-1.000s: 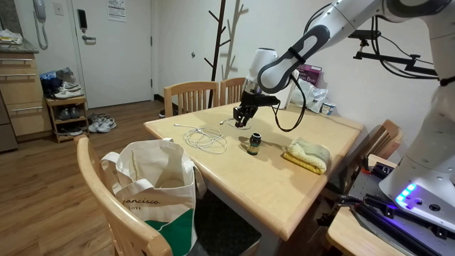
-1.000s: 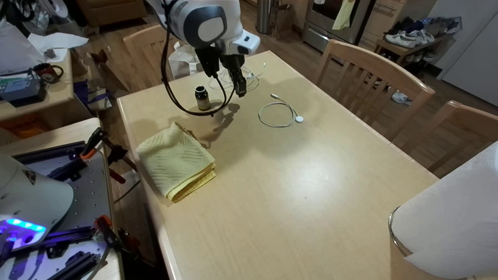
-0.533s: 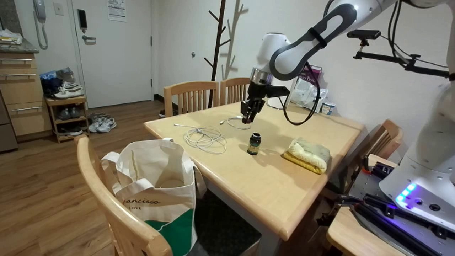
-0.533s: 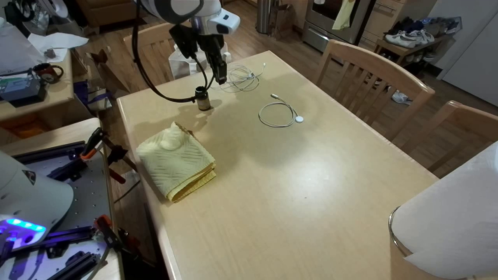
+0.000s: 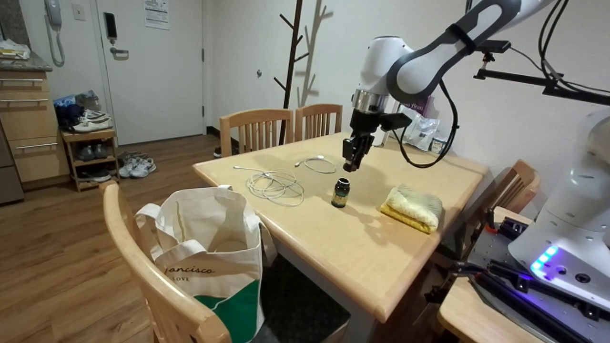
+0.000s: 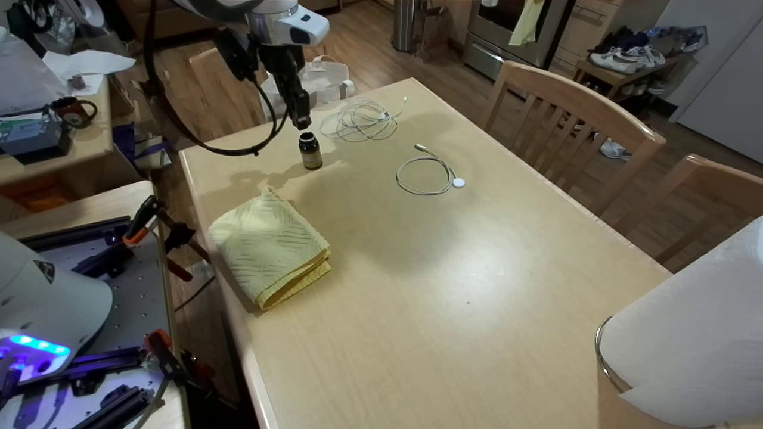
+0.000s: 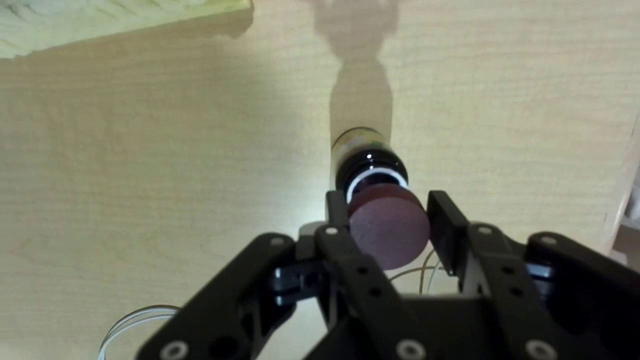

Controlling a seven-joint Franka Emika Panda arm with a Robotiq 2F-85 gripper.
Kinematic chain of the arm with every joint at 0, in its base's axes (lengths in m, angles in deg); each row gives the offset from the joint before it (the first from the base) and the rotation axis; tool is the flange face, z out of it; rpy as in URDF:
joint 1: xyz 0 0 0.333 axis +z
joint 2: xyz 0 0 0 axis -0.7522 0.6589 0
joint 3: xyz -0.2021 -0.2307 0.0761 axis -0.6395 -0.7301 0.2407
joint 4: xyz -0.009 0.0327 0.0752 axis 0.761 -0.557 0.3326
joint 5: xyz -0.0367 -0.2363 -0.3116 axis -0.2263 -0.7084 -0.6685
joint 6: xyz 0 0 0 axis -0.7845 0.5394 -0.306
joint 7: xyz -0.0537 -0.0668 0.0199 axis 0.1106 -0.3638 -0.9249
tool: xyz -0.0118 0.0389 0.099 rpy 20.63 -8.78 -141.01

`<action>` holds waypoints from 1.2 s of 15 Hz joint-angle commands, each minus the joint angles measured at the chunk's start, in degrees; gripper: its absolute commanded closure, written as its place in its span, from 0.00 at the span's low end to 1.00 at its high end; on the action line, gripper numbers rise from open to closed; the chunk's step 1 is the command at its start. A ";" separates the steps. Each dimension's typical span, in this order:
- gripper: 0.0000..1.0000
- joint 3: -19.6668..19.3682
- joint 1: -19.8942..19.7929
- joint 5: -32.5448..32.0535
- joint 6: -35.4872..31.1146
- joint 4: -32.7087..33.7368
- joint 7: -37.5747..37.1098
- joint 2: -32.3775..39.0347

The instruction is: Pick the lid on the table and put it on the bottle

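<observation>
Maroon lid [image 7: 389, 229] gripped, my pincer [image 7: 387, 212] has swung almost above the labelled bottle [image 5: 340, 194] near one desk [image 5: 343, 245] edge. Aligning seems next.

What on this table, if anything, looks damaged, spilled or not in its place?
I see nothing spilled or damaged. Perhaps only the white cable tangle looks untidy, its loops crossing loosely on the table. The bottle stands upright and uncapped, which fits the task: the gripper holds the lid above it.
</observation>
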 commanded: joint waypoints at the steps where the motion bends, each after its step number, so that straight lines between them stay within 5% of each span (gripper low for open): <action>1: 0.82 2.29 -0.38 -0.44 -0.63 -3.23 -0.86 -2.57; 18: 0.82 1.38 -0.08 -4.95 -7.09 -2.50 -2.80 2.39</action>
